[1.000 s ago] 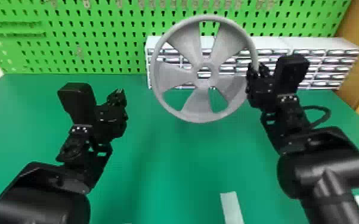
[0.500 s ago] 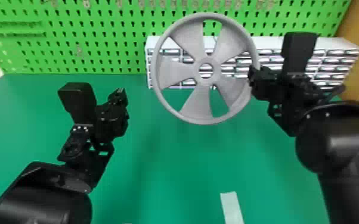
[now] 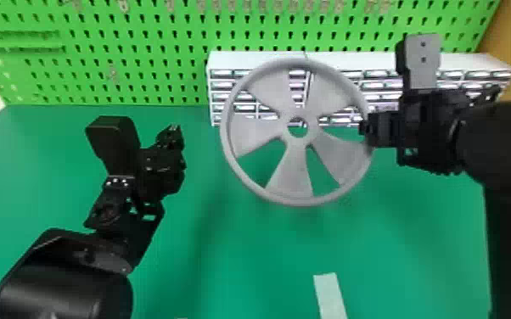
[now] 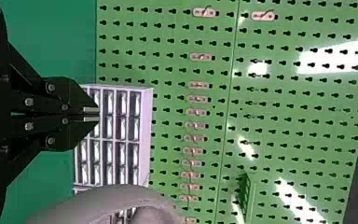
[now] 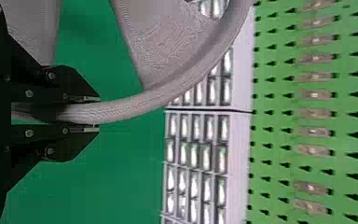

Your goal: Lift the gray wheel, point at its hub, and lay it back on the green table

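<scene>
Your right pincer (image 5: 98,114) is clamped on the rim (image 5: 137,106) of the gray wheel (image 3: 293,178), one finger on either side, at the wheel's edge nearest that arm. You have the wheel up over the green worktop (image 3: 250,254), its face toward the head camera and its hub (image 3: 299,141) open to you. Expect it to be light and stiff; the fine ridges on its spokes suggest printed plastic, firm enough to squeeze but perhaps brittle if knocked. The rounded rim may let it pivot, since you grip it at one side only, so keep your pinch square and turn it slowly. Leave your hold there, clear of the hub. Your left pincer (image 4: 98,115) is closed on nothing, beside the wheel, and looks ready to point. Beyond stand the drawer cabinet (image 3: 242,61) and green pegboard (image 3: 140,80); mind the rim against the drawers.
</scene>
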